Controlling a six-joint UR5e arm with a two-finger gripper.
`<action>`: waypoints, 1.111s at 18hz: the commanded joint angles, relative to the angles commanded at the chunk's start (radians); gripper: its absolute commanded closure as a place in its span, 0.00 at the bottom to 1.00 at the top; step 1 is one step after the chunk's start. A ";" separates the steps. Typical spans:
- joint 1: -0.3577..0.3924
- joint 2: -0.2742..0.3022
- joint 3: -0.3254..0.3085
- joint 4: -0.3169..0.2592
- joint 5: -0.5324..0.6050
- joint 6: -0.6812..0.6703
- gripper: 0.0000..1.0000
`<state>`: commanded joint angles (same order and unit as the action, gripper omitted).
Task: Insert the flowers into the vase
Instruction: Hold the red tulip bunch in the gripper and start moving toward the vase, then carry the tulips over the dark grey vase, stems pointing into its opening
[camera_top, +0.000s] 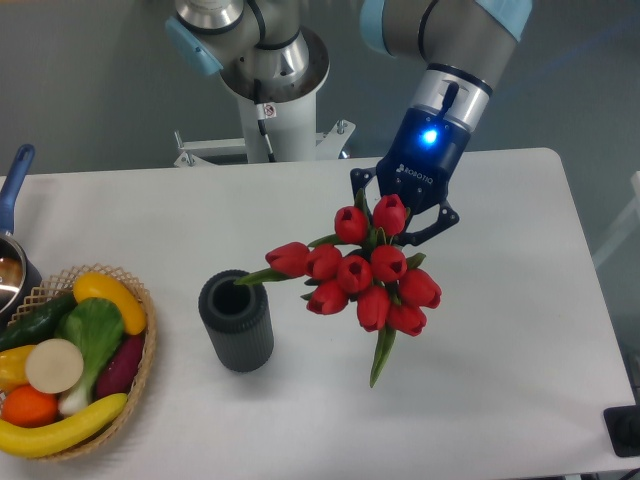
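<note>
White table (520, 300) surface fills most of the frame, set against a grey floor along the upper edge. At upper centre stands the arm's white pedestal base (270, 100).

The gripper (405, 215) reaches down from the upper right, its dark blue body lit by a blue indicator. Its fingers are visible at the top of the flowers (365, 275), closed around the stems; the bunch appears to hang from it above the table.

The flowers are located at centre frame, just below the gripper. Red buds form a tight cluster. One green leaf points down toward the lower centre. Another leaf or stem extends left and reaches the rim of the vase (236, 321).

The vase stands upright on the table, left of centre and lower left of the bunch. It is dark grey and ribbed, with its opening visible from above. The buds themselves lie to the right of the vase, outside its opening.

At lower left sits a wicker basket (140, 370) holding produce, including yellow, green, orange and purple items. A pot with a blue handle (12, 185) is cut off at the left edge.
</note>
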<state>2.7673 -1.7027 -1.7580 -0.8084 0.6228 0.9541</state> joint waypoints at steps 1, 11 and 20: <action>-0.002 0.000 -0.003 0.000 0.000 0.000 0.86; -0.018 -0.009 -0.002 0.002 -0.002 0.003 0.86; -0.092 -0.020 -0.014 0.043 -0.188 0.011 0.86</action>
<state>2.6753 -1.7226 -1.7717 -0.7655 0.4346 0.9648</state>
